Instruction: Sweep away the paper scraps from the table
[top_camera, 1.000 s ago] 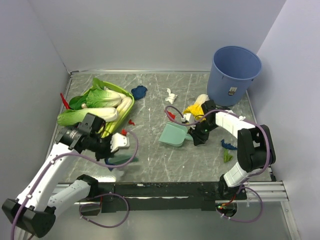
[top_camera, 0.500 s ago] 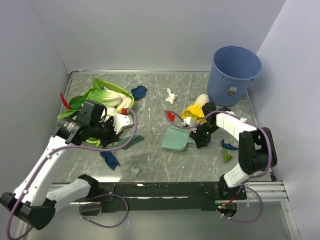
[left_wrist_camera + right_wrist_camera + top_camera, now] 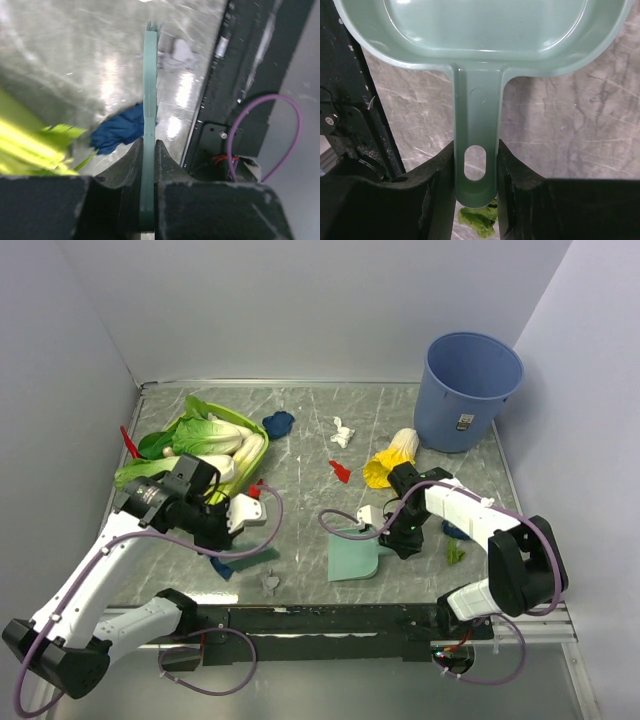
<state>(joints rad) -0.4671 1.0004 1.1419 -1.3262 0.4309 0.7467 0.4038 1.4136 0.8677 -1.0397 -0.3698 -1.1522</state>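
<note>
- From above: my left gripper (image 3: 222, 540) is shut tight on a teal brush (image 3: 252, 558), high over the near left of the table (image 3: 300, 502); the arm reaches out from its base with the wrist bent down, so the brush edge sits at the surface right beside a dark blue scrap (image 3: 220, 568); a grey scrap (image 3: 270, 582) lies just right of that, near the front edge.
- Same view: the right gripper (image 3: 398, 536) clamps the handle of the dustpan (image 3: 352, 558); the pan lies flat with its mouth turned near-left toward the brush, placed, I judge, to catch what gets pushed rightward; the forearm runs far and left from the elbow, wrist tipped back down.
- Other paper scraps lie well apart: a red scrap (image 3: 341, 472), a white scrap (image 3: 343, 430) and a blue scrap (image 3: 278, 423) further back, a green scrap (image 3: 455, 552) by the right arm; leafy vegetables (image 3: 200, 440) far left, the bin (image 3: 468, 390) far right.
- Left wrist: the fingers (image 3: 125, 165) pinch the brush edge-on; the dark blue scrap is against its left face; the grey scrap lies to the right, near its tip.
- Right wrist: the jaws grip the handle on both sides at its hanging hole; what shows of the pan is bare; the green scrap peeks out below the handle's end.
</note>
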